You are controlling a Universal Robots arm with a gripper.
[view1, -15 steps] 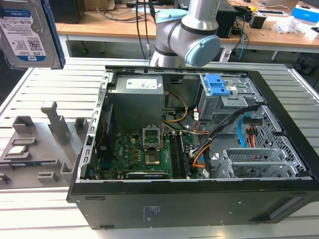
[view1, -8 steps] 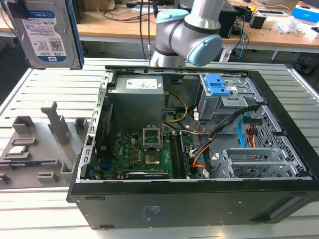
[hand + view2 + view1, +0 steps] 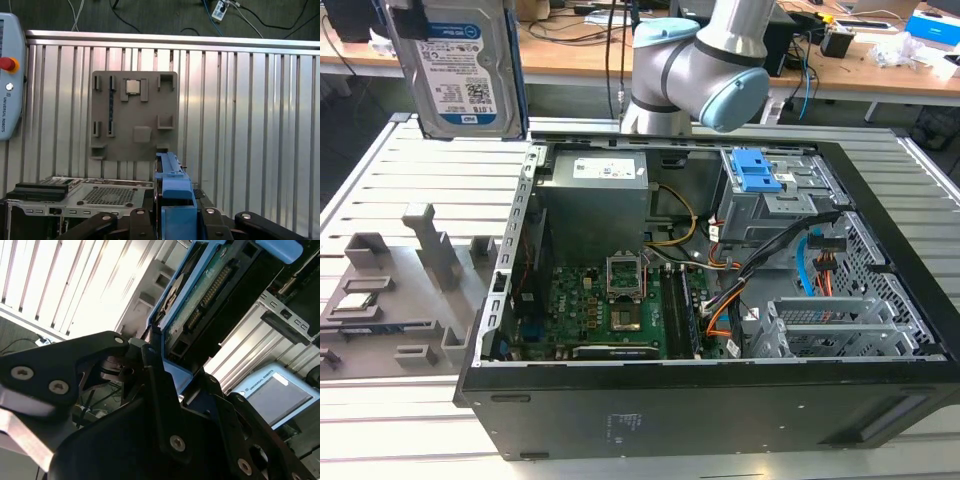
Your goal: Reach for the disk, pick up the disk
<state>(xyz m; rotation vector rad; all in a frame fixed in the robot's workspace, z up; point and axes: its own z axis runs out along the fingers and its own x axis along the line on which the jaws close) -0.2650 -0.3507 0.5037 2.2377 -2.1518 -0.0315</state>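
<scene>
The disk [image 3: 460, 70] hangs upright in the air above the slatted table, near the exterior view's upper left and beside the open computer case. Its blue-and-white label faces the camera, and blue rails run along its sides. My gripper [image 3: 428, 22] is shut on the disk's upper end. In the first wrist view, a blue rail of the disk [image 3: 173, 182] stands between my black fingers, with my gripper [image 3: 175, 212] closed around it. The second wrist view shows the disk's green circuit-board underside [image 3: 207, 295] clamped by my gripper [image 3: 162, 357].
The open computer case [image 3: 880, 330] lies on the slatted metal table [image 3: 380, 170]. Inside it are a grey power-supply box [image 3: 595, 195] and a drive cage with a blue latch [image 3: 755, 170]. A grey fixture plate [image 3: 134, 115] lies beside the case. A teach pendant [image 3: 9, 85] rests at the table's edge.
</scene>
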